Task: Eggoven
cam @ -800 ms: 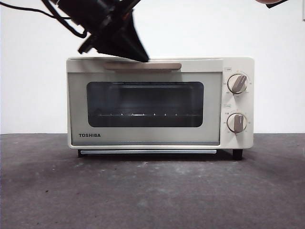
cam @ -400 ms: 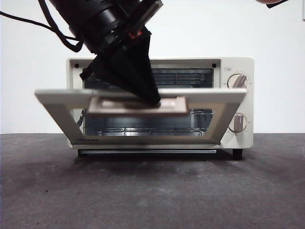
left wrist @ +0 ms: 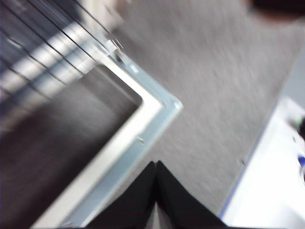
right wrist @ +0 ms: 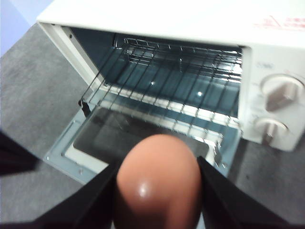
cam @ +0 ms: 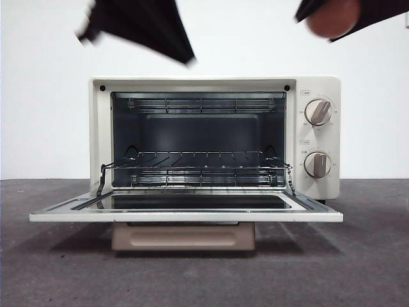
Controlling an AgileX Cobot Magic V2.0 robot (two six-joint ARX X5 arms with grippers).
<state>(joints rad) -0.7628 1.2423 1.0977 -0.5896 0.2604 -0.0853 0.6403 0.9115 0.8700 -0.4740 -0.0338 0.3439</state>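
Right now your right gripper (right wrist: 157,191) has its jaws closed on the egg (right wrist: 157,183), one black jaw pressed against each side of the smooth reddish-brown shell. In the front view that egg (cam: 332,17) shows at the upper right, held above the toaster oven's (cam: 319,185) top and roughly over its knob side. From the right wrist view you are looking down past the egg into the oven (right wrist: 267,62), so the egg hangs in the air in front of and above the open cavity, touching nothing but the jaws.

Your oven door (cam: 185,216) is fully down, lying about level in front of the cavity, with its tan handle (cam: 183,236) hanging below the front edge, just above the grey tabletop (cam: 57,268). Inside, the wire rack (cam: 195,167) sits across the lower part of the cavity. You can see the two knobs (cam: 318,112) stacked on the panel to the right of the opening.

Your left gripper (left wrist: 156,168) has its jaws closed together, tip against tip, holding nothing. It hovers above one corner of the lowered door (left wrist: 157,107), clear of it; that view is blurred. In the front view the left gripper (cam: 185,59) appears as a dark, smeared wedge at the upper left, above the oven's top and not touching it.
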